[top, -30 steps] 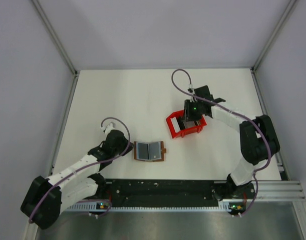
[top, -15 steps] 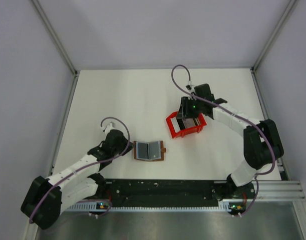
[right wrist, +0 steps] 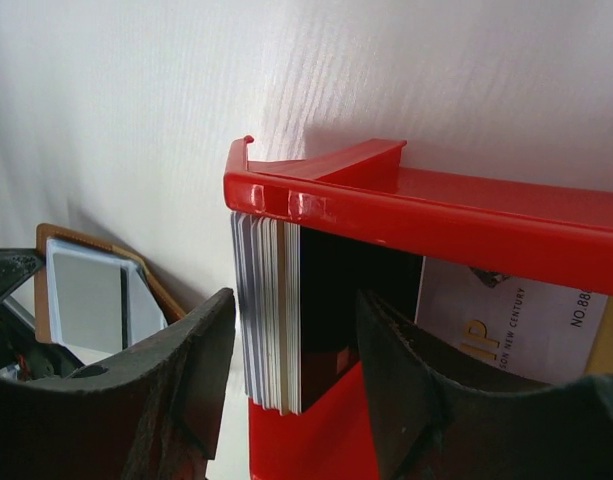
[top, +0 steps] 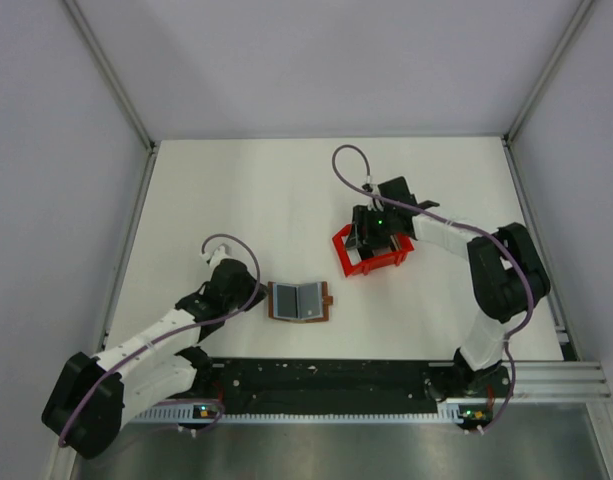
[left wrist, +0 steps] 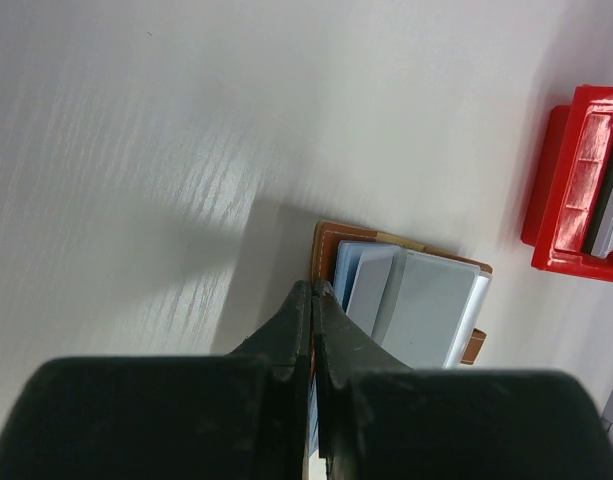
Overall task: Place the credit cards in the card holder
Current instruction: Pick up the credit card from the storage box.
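The card holder [top: 299,302] lies open on the table, brown with grey pockets, also seen in the left wrist view [left wrist: 416,300]. My left gripper [top: 257,295] [left wrist: 314,292] is shut, its tips resting at the holder's left brown edge. The credit cards [right wrist: 271,310] stand on edge as a stack in the red bin [right wrist: 406,205], a dark card [right wrist: 336,300] on the stack's right face. A pale printed card [right wrist: 506,325] lies further right. My right gripper [top: 374,240] [right wrist: 296,370] is open and straddles the stack, one finger on each side, gripping nothing.
The red bin [top: 346,252] sits right of centre, a short way from the card holder. In the left wrist view its corner [left wrist: 576,190] shows at the far right. White walls with metal rails enclose the table on three sides.
My right gripper has opened wider and shifted a little left over the red bin, its jaws now around the card stack. The left arm and the card holder have not moved.
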Controlling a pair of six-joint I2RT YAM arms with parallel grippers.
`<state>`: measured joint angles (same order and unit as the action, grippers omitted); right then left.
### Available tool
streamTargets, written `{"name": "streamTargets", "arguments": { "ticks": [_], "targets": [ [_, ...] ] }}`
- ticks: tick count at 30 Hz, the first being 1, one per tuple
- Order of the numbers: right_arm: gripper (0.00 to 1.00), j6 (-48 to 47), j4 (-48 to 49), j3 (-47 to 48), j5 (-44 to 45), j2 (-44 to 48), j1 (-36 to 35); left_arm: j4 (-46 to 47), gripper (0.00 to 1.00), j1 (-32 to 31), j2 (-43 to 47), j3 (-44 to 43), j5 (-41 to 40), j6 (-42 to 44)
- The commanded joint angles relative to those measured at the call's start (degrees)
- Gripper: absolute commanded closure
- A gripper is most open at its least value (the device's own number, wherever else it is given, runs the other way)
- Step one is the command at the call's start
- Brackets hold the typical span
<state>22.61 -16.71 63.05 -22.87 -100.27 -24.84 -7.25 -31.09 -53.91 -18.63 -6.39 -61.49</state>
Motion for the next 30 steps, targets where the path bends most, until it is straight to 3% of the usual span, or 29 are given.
{"name": "streamTargets", "arguments": {
  "ticks": [1, 4, 7, 13, 15, 22, 24, 30],
  "targets": [
    [0.49, -0.1, 1.4, 1.8, -0.5, -1.2, -0.9, 2.6, 1.0, 0.5, -0.3, 0.1, 0.5, 0.5],
    [0.53, -0.3, 1.2, 1.6, 0.5, -1.2, -1.0, 2.6, 1.0, 0.5, -0.4, -0.1, 0.6, 0.6],
    [0.68, 0.0, 1.2, 1.9, -0.6, -0.5, -0.9, 2.6, 1.0, 0.7, -0.5, -0.1, 0.7, 0.8],
    [0.72, 0.0, 1.2, 2.4, 0.0, 2.6, -0.9, 2.8, 1.0, 0.9, -0.8, -0.1, 0.9, 0.8],
    [0.78, 0.0, 1.2, 2.6, 0.1, 3.1, -0.9, 2.9, 1.0, 0.9, -0.8, -0.3, 1.0, 0.8],
    [0.78, 0.3, 0.8, 2.8, 0.3, 4.8, -0.3, 3.0, 1.0, 1.0, -0.9, -0.1, 1.4, 0.9],
    [0.73, 0.4, 0.8, 2.6, 0.4, 5.2, 0.2, 3.1, 1.0, 1.1, -0.9, -0.1, 1.4, 0.8],
    [0.72, -0.3, 0.9, 3.5, -5.4, 3.8, 1.0, 3.4, 1.0, 1.2, -1.0, 0.2, 1.6, 0.9]
  ]
}}
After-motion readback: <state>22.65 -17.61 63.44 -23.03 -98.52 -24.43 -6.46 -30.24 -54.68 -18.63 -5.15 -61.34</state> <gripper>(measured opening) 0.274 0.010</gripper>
